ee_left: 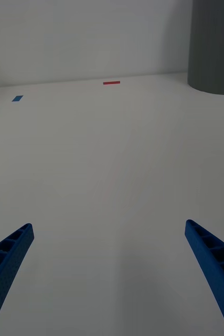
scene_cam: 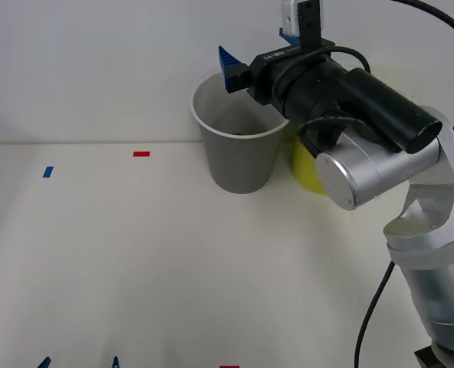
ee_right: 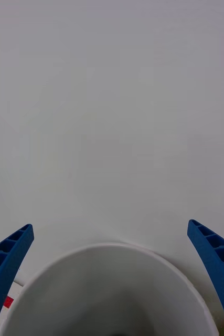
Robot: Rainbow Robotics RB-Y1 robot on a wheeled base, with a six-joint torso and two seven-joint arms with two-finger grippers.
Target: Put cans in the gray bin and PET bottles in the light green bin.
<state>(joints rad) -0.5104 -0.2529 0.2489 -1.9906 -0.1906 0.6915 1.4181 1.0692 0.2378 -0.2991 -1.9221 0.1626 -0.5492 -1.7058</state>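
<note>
I count two bins on the white worktop (scene_cam: pixel 135 261), both near its far edge. The tall tapered gray bin (scene_cam: pixel 238 146) with its white rim and pale inner wall stands left of the yellow-green bin (scene_cam: pixel 307 170), which my right arm mostly hides. My right hand (scene_cam: pixel 228 67) hangs over the gray bin's mouth, fingers (ee_right: pixel 7 257) spread wide, holding nothing. My left hand (scene_cam: pixel 80 362) waits at the near edge, fingers wide apart and empty.

The gray bin (scene_cam: pixel 238 142) stands open-mouthed; the right gripper (ee_right: pixel 112 273), fingers spread wide, hangs above its rim. The light green bin (scene_cam: pixel 307 172) sits just beside the gray bin, behind the right arm.
</note>
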